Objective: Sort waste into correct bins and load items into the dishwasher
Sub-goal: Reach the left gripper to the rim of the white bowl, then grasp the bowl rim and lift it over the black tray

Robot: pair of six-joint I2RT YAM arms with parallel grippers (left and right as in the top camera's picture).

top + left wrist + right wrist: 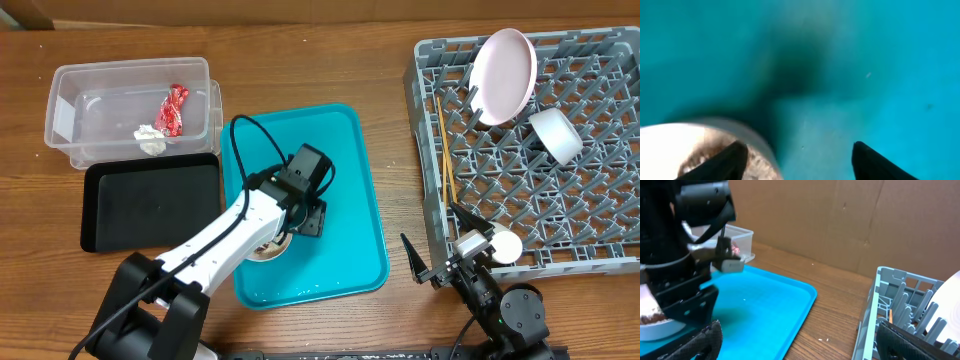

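A small white bowl (pixel 268 250) with rice and brown scraps (pixel 760 162) sits on the teal tray (pixel 345 200). My left gripper (pixel 290 232) is open and straddles the bowl's rim (pixel 670 145), one finger over the food and the other over the tray (pixel 799 147). My right gripper (pixel 440 255) is open and empty beside the rack's front left corner (pixel 797 330). The grey dish rack (pixel 600 200) holds a pale plate (pixel 503 75), a white bowl (pixel 555 133), a cup (pixel 505 245) and chopsticks (pixel 444 150). The clear tub (pixel 70 110) holds a red wrapper (pixel 173 108) and a white napkin (pixel 151 140).
A shallow black tray (pixel 150 205) lies in front of the clear tub, left of the teal tray. The left arm reaches across the teal tray's front left. A strip of bare wood lies between the teal tray and the rack (pixel 875 310). A cardboard wall stands behind.
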